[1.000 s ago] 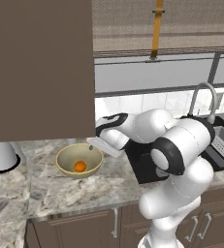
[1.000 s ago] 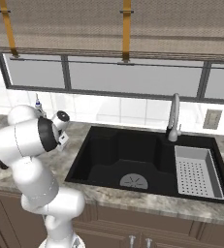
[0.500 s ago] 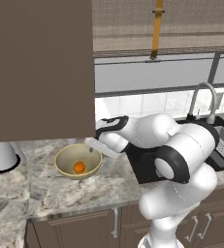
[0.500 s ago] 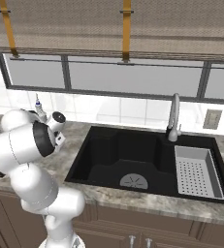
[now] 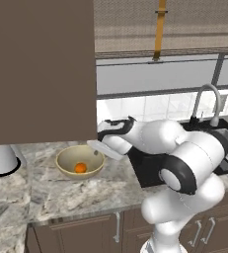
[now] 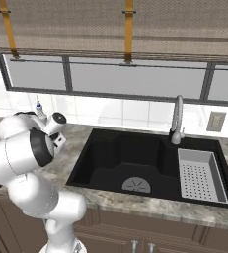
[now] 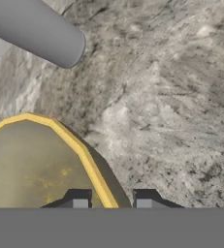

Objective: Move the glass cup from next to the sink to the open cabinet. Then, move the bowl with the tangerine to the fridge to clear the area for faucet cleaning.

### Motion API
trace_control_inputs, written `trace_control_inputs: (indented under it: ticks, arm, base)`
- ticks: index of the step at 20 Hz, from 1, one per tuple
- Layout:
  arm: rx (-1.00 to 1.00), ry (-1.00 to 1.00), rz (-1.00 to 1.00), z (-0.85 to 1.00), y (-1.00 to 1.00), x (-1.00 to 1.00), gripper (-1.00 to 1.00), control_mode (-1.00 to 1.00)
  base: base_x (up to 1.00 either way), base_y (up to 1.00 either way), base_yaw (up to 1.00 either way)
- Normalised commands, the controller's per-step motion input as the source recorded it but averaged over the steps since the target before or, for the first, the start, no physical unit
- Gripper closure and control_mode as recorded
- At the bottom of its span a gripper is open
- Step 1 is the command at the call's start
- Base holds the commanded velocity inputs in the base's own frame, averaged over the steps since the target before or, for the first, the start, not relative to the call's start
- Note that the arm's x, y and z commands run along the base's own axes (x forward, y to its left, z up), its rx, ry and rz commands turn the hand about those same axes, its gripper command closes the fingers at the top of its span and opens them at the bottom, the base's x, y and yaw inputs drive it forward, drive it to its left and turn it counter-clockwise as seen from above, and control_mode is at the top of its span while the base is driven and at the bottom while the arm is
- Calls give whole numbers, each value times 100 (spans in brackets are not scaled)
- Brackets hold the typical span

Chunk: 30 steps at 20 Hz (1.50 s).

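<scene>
A white robot arm reaches over a marbled kitchen counter [image 5: 46, 197] toward the bowl [image 5: 80, 161], which sits just left of the black sink [image 6: 135, 165] with the tangerine [image 5: 80, 168] resting at its bottom. In the hand view the gripper [image 7: 108, 199] straddles the bowl's yellow rim [image 7: 84, 155], one dark fingertip inside the wall and one outside, the jaws drawn in to a narrow gap around it; whether the pads actually press the wall cannot be told, so the bowl cannot yet be called held. The glass cup is not seen beside the sink, which suggests the first half of the job is done and the bowl's trip to the fridge is the step in hand. To do it well, the grip should probably be seated deep on the rim and fully firm before any lift, since a pinch on one edge lets a bowl tip. The lift would best go straight up and stay level so the tangerine does not roll out, keeping clear of the brown cabinet [image 5: 39, 69] overhead and the grey cylinder [image 7: 36, 31] standing near the bowl.
</scene>
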Motion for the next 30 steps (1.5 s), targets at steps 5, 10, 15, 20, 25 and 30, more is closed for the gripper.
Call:
trace_control_inputs:
  ticks: [5,10,15,20,25,30]
  arm:
    - [0,-6,0,93,-3,-33,100,-100]
    - [0,-3,-1,98,-19,-28,100,-100]
    - [0,0,-13,64,-58,-9,100,-100]
    - [0,0,-8,42,-94,-7,100,-100]
    - [0,-3,-7,36,-98,-31,100,-100]
    - [5,-10,-23,64,-71,-92,100,-100]
  base:
    - [0,0,0]
    - [0,0,0]
    - [0,0,0]
    - [0,0,0]
    - [0,0,0]
    - [0,0,0]
